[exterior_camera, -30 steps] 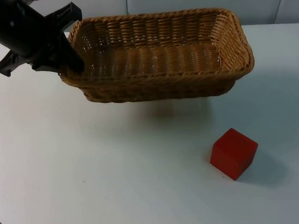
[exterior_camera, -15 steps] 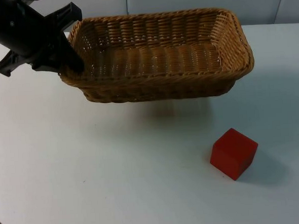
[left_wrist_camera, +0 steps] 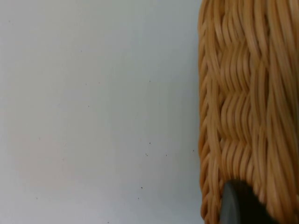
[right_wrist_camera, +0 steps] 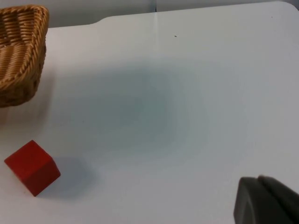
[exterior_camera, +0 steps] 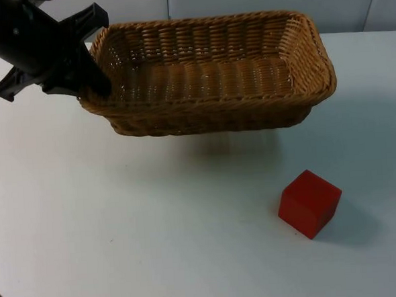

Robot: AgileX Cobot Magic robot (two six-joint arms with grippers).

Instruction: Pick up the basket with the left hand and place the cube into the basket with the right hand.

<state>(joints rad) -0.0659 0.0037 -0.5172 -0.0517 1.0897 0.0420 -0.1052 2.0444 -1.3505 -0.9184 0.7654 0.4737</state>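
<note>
From above, the left gripper (exterior_camera: pixel 94 79) is clamped on the short end wall of the wicker basket (exterior_camera: pixel 210 74), one finger inside the rim and the rest of the gripper outside it. The basket sits toward the far edge of the white worktop (exterior_camera: pixel 122 227), and the soft shadow spread under it suggests it is lifted clear of the surface, so I'd call the first half of the job done. The red cube (exterior_camera: pixel 309 203) rests by itself on the worktop, nearer the front edge and toward the right side, well apart from the basket and with nothing touching it.

From the left wrist, the basket's woven wall (left_wrist_camera: pixel 247 102) runs right beside a black fingertip (left_wrist_camera: pixel 240 205) pressed against the weave, with bare worktop (left_wrist_camera: pixel 93 102) alongside.

From the right wrist, the cube (right_wrist_camera: pixel 32 167) sits on the worktop with the basket's end (right_wrist_camera: pixel 21 51) beyond it. The right gripper (right_wrist_camera: pixel 266 203) hangs back, well away from the cube; its fingers are together. Reaching for the cube, gripping it and dropping it into the basket all remain, by my reckoning.
</note>
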